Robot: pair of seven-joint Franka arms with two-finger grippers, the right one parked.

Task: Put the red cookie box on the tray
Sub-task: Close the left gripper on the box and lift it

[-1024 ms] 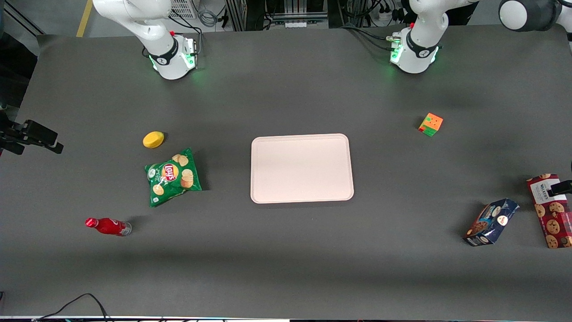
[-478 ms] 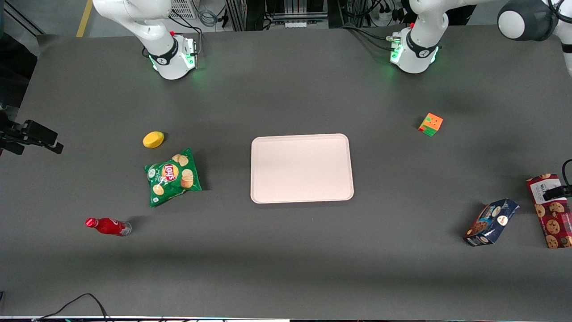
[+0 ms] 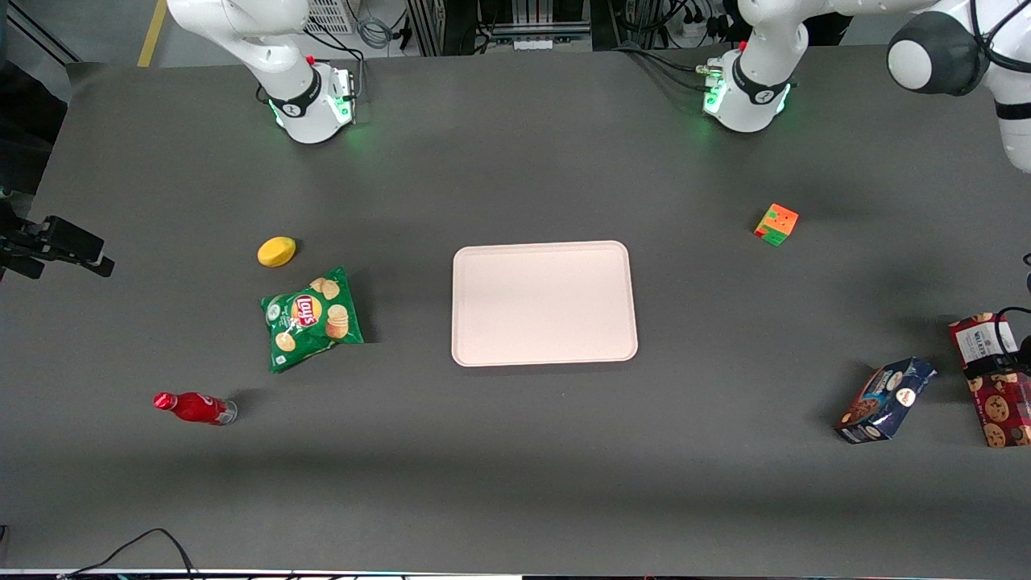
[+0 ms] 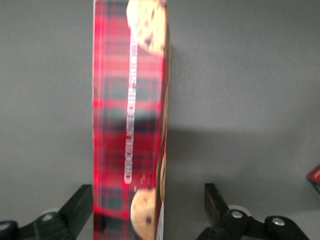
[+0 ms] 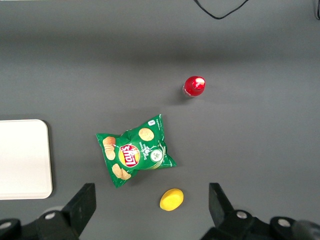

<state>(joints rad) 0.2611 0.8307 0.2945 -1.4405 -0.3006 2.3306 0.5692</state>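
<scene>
— Red tartan is what you want to look for: where is the red cookie box (image 3: 995, 379) right now?

— You'll find it standing on its long narrow side on the grey table (image 3: 515, 451) at the working arm's end, right at the edge of the front view, with its white label end pointing away from the front camera. The blue cookie package (image 3: 884, 400) sits just beside it, toward the middle of the table.

— And your gripper (image 4: 150, 212)?

— It hangs directly above the box, over the part next to the label. In the left wrist view you can see the two black fingers (image 4: 75, 210) spread apart, one on each side of the box's long edges. One finger looks just beside the box edge; the other stands clear of it with bare table between. Whether either touches the box, you cannot tell.

— How about the tray (image 3: 544, 303)?

— Pale pink, at the table's centre, well apart from the box, with nothing on it.
</scene>
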